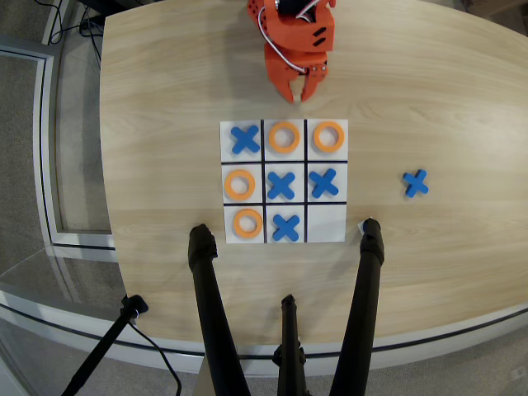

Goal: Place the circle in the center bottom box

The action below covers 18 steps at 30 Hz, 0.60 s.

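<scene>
A white 3x3 board (306,200) with black lines lies mid-table in the overhead view. An orange ring (284,138) lies flat in the middle cell of the board's row nearest the arm, between a blue X (245,139) and another orange ring (328,137). Two more rings (239,185) (247,223) lie in the left column. My orange gripper (299,95) hovers just beyond that edge of the board, above the table. Its fingertips stand slightly apart and hold nothing.
Blue X pieces sit in the centre cell (281,186), the right middle cell (324,182) and the near-row middle cell (285,227). The near-right cell (327,223) holds nothing. A spare blue X (416,183) lies right of the board. Black tripod legs (367,272) cross the front edge.
</scene>
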Each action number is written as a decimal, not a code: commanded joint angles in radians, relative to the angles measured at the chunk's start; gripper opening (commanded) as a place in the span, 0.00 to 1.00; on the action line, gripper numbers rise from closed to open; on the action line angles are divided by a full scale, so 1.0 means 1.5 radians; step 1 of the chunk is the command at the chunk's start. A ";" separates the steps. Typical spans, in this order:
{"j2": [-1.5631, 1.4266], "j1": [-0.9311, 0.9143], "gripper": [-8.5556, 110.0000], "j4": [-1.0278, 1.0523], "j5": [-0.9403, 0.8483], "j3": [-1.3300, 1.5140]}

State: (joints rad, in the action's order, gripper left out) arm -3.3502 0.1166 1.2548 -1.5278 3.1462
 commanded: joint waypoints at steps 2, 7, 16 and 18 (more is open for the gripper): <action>-0.004 -0.005 0.07 -0.024 -0.003 0.038; -0.004 -0.010 0.07 0.006 -0.003 0.038; -0.005 -0.118 0.07 0.043 -0.008 0.038; -0.004 -0.170 0.07 0.055 -0.008 0.038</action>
State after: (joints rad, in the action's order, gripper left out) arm -3.3579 -0.0598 1.3223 -1.5355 3.1462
